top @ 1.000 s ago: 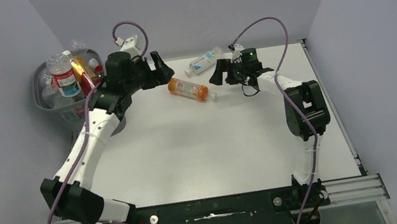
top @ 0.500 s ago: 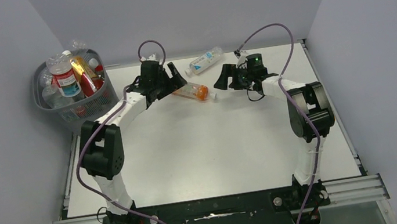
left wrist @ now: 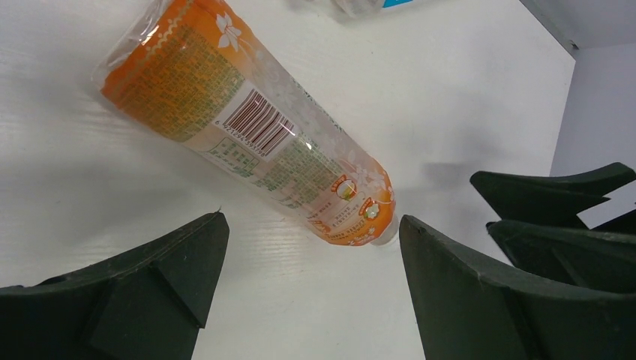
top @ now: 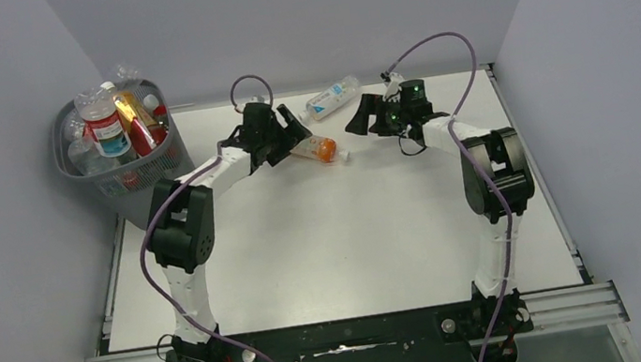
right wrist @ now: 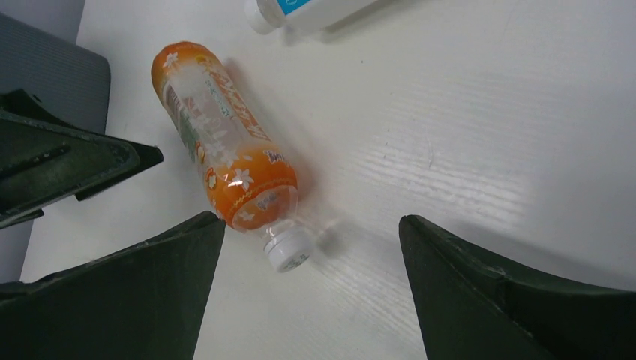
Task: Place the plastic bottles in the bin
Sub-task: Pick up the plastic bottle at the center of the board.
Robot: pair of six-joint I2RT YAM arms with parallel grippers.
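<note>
Two bottles lie on the table (top: 334,236); others are heaped above the rim of the bin (top: 129,178), which stands beside the table's far-left corner.

Item 1, orange bottle (top: 320,150): on its side at far-centre of the table, white cap pointing toward your right arm. It lies between your two grippers.
- Left gripper (top: 291,130): jaws spread wide, nothing held. In the left wrist view the bottle runs slantwise ahead of the fingers, cap end nearest the gap between the tips. No contact w/ either finger that I can see.
- Right gripper (top: 362,114): jaws also wide apart, empty. In the right wrist view the cap sits ahead of the gap, nearer the finger on the pic's left, clear of both.

Item 2, clear bottle (top: 331,98), blue label: on its side near the back edge, just beyond the orange one, apart from both grippers.

Obscured / hard to read:
- From the top cam your left gripper covers the orange bottle's base end, so only the cap half shows.
- The clear bottle is cut off at the top edge of both wrist views.
- Bin contents overlap. I make out a red-and-blue-labelled bottle (top: 106,126) upright w/ an amber bottle (top: 135,120) beside it. I cannot count the rest.
</note>
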